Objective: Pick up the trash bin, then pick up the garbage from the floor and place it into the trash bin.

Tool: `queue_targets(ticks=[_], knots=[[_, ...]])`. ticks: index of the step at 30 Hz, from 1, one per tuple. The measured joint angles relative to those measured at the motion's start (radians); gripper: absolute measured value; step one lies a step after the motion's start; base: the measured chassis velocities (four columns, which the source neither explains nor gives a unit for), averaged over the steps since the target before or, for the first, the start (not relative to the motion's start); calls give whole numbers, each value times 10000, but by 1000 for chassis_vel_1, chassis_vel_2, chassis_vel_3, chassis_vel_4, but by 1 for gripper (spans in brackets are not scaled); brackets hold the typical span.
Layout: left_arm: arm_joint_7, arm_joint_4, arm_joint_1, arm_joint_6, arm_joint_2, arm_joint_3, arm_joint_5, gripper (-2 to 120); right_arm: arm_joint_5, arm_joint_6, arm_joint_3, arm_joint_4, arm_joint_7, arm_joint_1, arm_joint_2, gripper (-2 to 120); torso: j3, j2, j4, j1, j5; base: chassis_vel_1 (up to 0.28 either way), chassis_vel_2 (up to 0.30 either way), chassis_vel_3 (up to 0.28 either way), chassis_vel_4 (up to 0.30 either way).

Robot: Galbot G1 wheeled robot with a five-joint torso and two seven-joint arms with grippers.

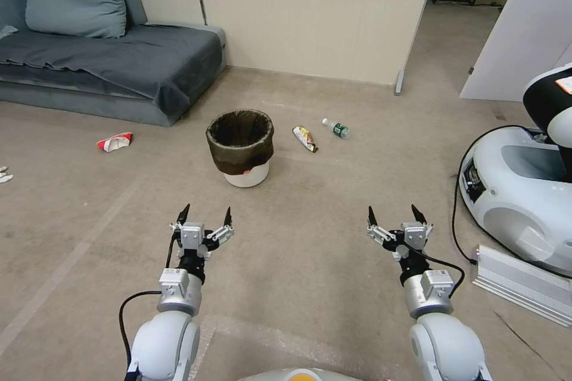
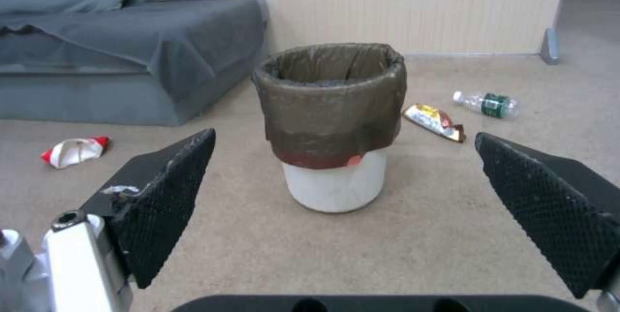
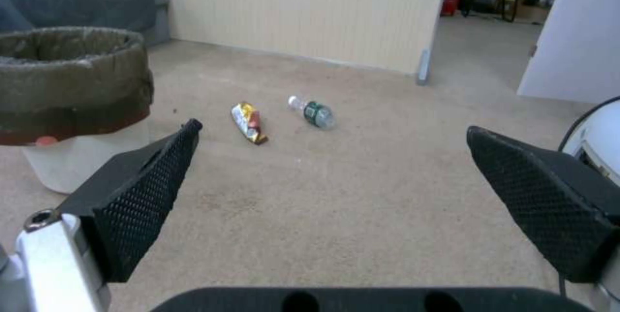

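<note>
A long grey fabric sofa with a blue-grey cushion is lining the far wall as the two-armed robot is facing a littered beige carpet floor, both arms reaching forward and low. The small round white plastic trash bin, a dark brown bag liner folded over its rim and upper half, is standing upright on the floor ahead of the left tool, apart from it and slightly toward the robot's right. That tool's fingers are standing spread wide and holding nothing; the right tool is hanging likewise spread and empty, well apart from the bin. To lift the bin cleanly, the left tool is probably needing to shift a little rightward and advance until one finger passes inside the rim and the other outside, pinching wall and liner together; clamping loose liner alone could let the bin slip free. The garbage is lying scattered: a crumpled red-and-white snack wrapper near the sofa, a yellow foil snack wrapper just right of the bin, and a small clear plastic bottle with a green label beside that.
</note>
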Motion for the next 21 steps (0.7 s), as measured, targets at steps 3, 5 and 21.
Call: queue_targets(ticks=[3, 5, 21], knots=[[0, 0, 0, 0, 0, 0, 0, 100, 0, 0, 0, 0, 1, 0, 0, 100, 0, 0, 0, 0, 0, 0, 0, 0, 0], [0, 0, 0, 0, 0, 0, 0, 100, 0, 0, 0, 0, 1, 0, 0, 100, 0, -1, 0, 0, 0, 0, 0, 0, 0], [0, 0, 0, 0, 0, 0, 0, 100, 0, 0, 0, 0, 1, 0, 0, 100, 0, 0, 0, 0, 0, 0, 0, 0, 0]])
